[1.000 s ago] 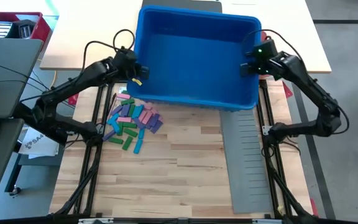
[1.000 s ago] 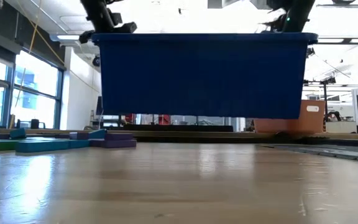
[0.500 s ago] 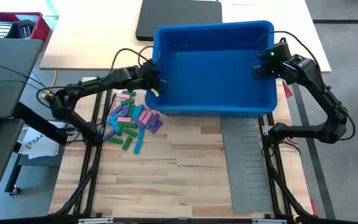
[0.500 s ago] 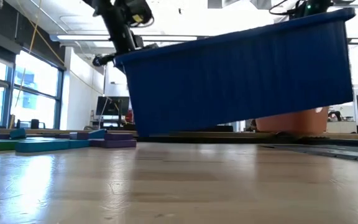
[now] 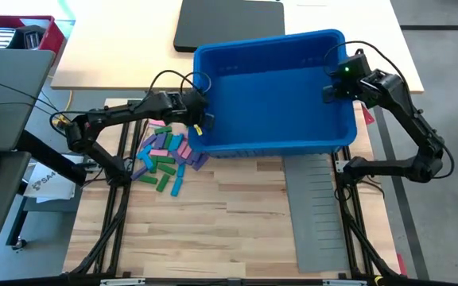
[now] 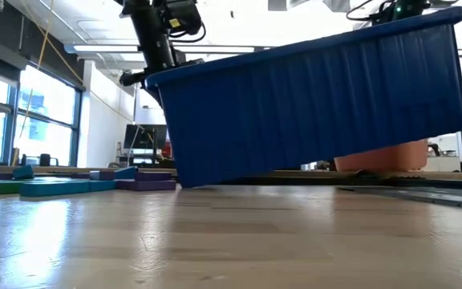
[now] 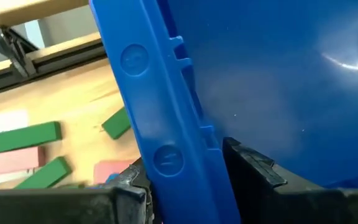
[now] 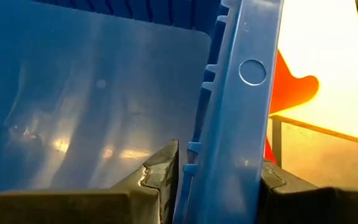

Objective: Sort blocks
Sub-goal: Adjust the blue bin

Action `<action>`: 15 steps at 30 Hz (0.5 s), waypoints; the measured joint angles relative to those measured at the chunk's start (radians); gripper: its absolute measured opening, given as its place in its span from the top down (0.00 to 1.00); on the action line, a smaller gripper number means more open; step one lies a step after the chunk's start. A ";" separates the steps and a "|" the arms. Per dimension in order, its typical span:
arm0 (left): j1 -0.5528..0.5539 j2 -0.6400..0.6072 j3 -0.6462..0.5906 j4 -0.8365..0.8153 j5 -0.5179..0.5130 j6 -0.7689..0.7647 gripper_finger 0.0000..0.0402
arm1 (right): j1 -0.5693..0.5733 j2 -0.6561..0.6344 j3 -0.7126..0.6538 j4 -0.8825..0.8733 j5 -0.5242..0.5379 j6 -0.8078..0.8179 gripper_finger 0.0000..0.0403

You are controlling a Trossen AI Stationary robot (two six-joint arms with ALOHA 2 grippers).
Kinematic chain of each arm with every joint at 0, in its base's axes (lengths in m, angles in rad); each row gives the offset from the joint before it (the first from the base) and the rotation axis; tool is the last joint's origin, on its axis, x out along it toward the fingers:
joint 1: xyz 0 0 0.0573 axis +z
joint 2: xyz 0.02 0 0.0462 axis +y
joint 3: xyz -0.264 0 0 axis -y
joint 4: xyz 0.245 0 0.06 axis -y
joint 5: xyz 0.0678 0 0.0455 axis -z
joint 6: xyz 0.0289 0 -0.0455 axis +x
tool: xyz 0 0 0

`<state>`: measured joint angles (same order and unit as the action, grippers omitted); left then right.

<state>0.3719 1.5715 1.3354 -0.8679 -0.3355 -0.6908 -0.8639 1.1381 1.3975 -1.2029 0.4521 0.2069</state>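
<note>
Notice both claws pinch the blue bin's rim: left gripper low, right gripper high. You're probably tilting it clear of the blocks

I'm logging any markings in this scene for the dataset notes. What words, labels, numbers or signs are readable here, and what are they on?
"SA": start of dark lettering on the white sheet under the table's left edge; the rest is cut off and too small to read.
Yellow tag by the blue bin: no legible text.
The bin wall, blocks and grey divider sheet: no text visible.
</note>
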 joint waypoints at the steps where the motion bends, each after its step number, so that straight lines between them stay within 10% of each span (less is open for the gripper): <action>1: -0.002 0.000 0.001 -0.009 -0.005 -0.006 0.68 | 0.000 0.000 0.000 0.000 -0.004 0.002 0.73; 15: -0.003 -0.018 0.003 -0.180 -0.052 -0.031 0.67 | 0.013 0.076 -0.006 -0.002 -0.046 0.049 0.73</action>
<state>0.3687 1.5534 1.3389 -1.0479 -0.3879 -0.7223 -0.8512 1.2140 1.3911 -1.2050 0.4061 0.2561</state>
